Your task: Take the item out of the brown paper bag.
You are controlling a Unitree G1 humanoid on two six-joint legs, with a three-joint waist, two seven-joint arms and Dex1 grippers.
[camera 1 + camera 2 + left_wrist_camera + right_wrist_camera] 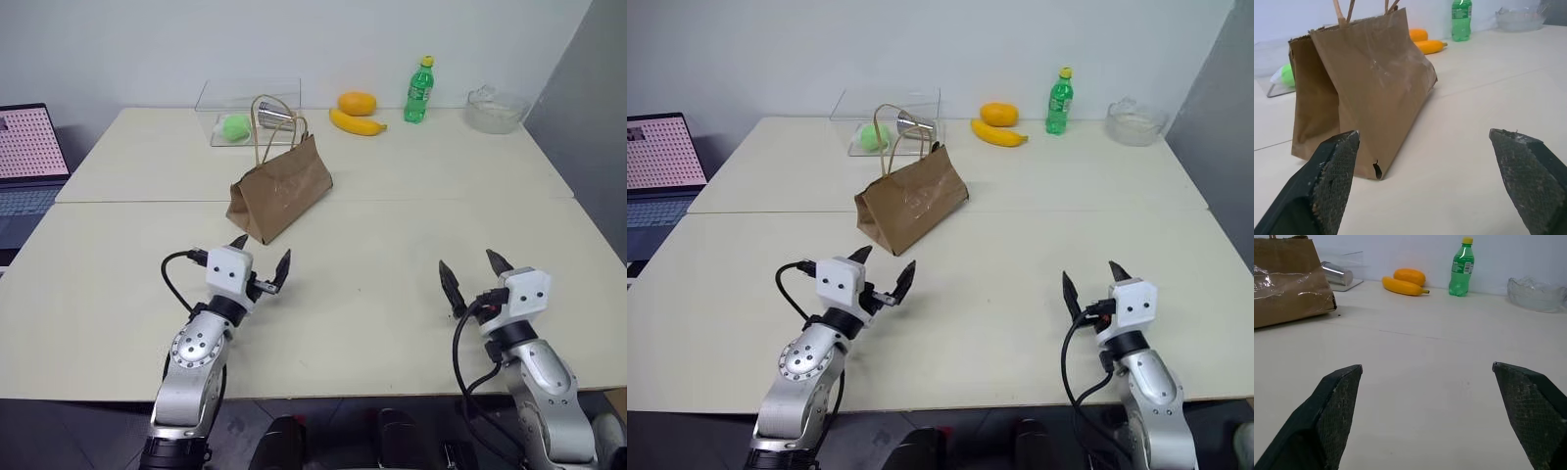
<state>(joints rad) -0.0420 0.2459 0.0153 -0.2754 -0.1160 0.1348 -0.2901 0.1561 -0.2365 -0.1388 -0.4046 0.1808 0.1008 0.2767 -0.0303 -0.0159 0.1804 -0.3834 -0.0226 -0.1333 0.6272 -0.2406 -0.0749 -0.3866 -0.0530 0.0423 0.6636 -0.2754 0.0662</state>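
The item is not something we can see: we take it to be inside the brown paper bag [281, 191], which stands upright on the tabletop [392, 284], its mouth turned up and away from us, its loop handles [266, 122] rising above.

Going left to right: our left gripper [263, 262] hovers just short of the bag's near end, jaws released and wide, holding nothing. The bag itself looks light and thin (kraft paper, creased, with a shiny crinkled patch on its side), so we judge it will slide or tip if pushed; steadying it by a handle or the rim seems wise. If the item is small, round and glossy, it may slip; we would pinch it across its middle, gently. Our right gripper [474, 274] is well apart on the right, jaws likewise spread and empty.
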